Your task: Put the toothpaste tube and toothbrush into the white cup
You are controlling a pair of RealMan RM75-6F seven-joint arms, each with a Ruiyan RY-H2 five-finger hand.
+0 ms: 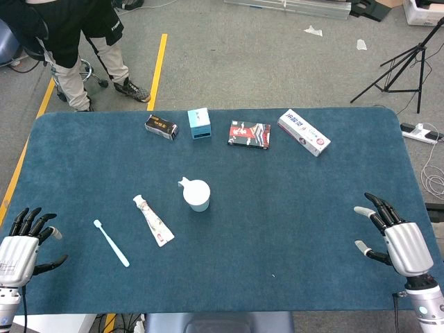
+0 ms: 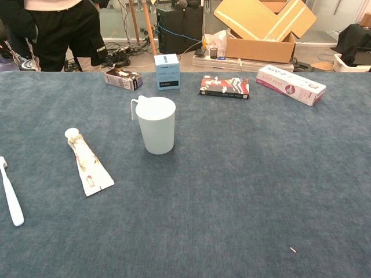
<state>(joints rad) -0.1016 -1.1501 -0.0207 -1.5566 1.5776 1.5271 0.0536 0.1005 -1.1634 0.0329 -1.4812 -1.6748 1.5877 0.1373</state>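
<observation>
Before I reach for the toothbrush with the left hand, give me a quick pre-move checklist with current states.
1. White cup upright, mouth open: ok.
2. Cup empty: cannot tell, neither view shows its bottom.
3. Toothbrush lying free on the table, nothing on it: ok.
4. Toothpaste tube lying flat between toothbrush and cup, touching neither: ok.
5. Left hand holds nothing, fingers apart, at the table's near left corner: ok.
6. Right hand holds nothing, fingers apart, at the right edge, far from the cup: ok.
</observation>
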